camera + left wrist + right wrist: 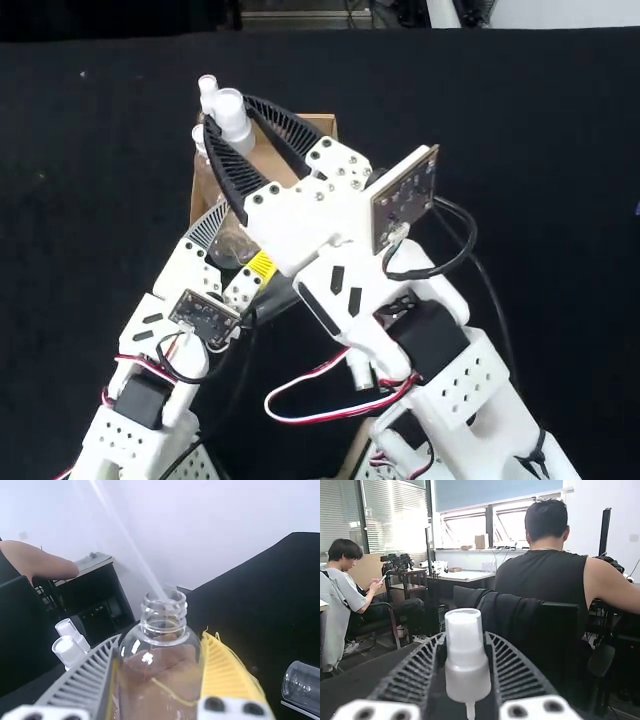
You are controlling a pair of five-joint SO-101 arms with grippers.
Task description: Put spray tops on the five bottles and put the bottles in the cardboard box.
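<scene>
Left gripper clamps the bottle, neck up. Right gripper grips the top above; its tube seemingly enters the neck.

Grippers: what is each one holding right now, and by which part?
Left gripper: the clear bottle, fingers on its body below the neck. Right gripper: a white spray top, fingers on its sides.

Spray top upright, clamped between right gripper fingers
</scene>
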